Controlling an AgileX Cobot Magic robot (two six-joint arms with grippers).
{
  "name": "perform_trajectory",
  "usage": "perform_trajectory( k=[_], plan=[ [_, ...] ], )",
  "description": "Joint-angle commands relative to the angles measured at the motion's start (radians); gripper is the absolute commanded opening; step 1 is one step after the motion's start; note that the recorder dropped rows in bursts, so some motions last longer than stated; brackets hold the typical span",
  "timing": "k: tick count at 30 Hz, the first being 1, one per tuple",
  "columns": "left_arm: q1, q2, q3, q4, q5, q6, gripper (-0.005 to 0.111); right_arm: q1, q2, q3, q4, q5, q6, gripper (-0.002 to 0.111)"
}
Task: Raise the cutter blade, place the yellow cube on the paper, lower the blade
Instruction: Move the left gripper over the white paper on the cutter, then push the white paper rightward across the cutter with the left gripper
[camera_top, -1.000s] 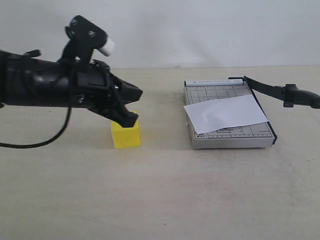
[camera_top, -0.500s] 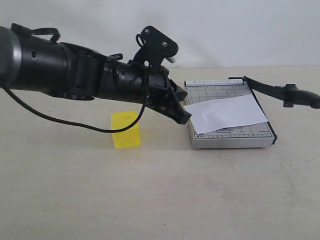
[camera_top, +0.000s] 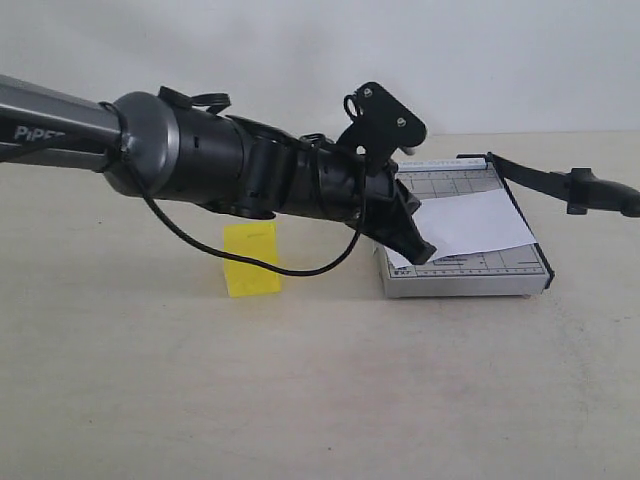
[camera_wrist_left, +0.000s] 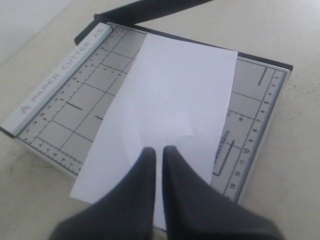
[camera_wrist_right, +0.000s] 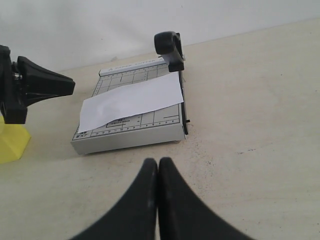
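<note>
The yellow cube (camera_top: 250, 260) stands on the table, left of the grey cutter base (camera_top: 465, 272), with nothing touching it. My left gripper (camera_top: 421, 250) reaches across to the base's left edge and hangs shut and empty over the white paper (camera_top: 470, 222). In the left wrist view its tips (camera_wrist_left: 157, 150) are over the creased paper (camera_wrist_left: 170, 105). The cutter blade (camera_top: 560, 185) is lifted off the base and angles out to the right. In the right wrist view the blade's handle (camera_wrist_right: 169, 46) shows at the base's far end. My right gripper (camera_wrist_right: 158, 161) is shut over bare table, short of the cutter.
A black cable (camera_top: 250, 262) hangs from the left arm (camera_top: 200, 165) in front of the cube. The cube (camera_wrist_right: 11, 142) and the left gripper (camera_wrist_right: 42, 85) sit at the edge of the right wrist view. A white wall (camera_top: 320, 60) backs the table.
My left arm has swung right, from the top of the yellow cube to the cutter's left edge. The cube stayed on the table. Blade and paper are unchanged.
</note>
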Motion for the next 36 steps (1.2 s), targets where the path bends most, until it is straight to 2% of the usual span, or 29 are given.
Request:
perform_trajectory(
  k=[1,13,30,36],
  plan=[
    [-0.006,0.043,-0.049,-0.008,-0.007,0.005,0.005,0.002,-0.005,0.004,-0.009,-0.004,-0.001,0.0],
    [-0.006,0.124,-0.123,-0.008,-0.027,0.005,0.005,0.002,-0.005,0.004,-0.009,-0.004,-0.001,0.0],
    [-0.006,0.167,-0.136,0.008,-0.053,0.042,0.005,0.002,-0.005,0.004,-0.009,-0.004,-0.001,0.0],
    [-0.006,0.205,-0.199,0.008,-0.051,0.042,0.005,0.002,-0.005,0.004,-0.009,-0.004,-0.001,0.0]
  ],
)
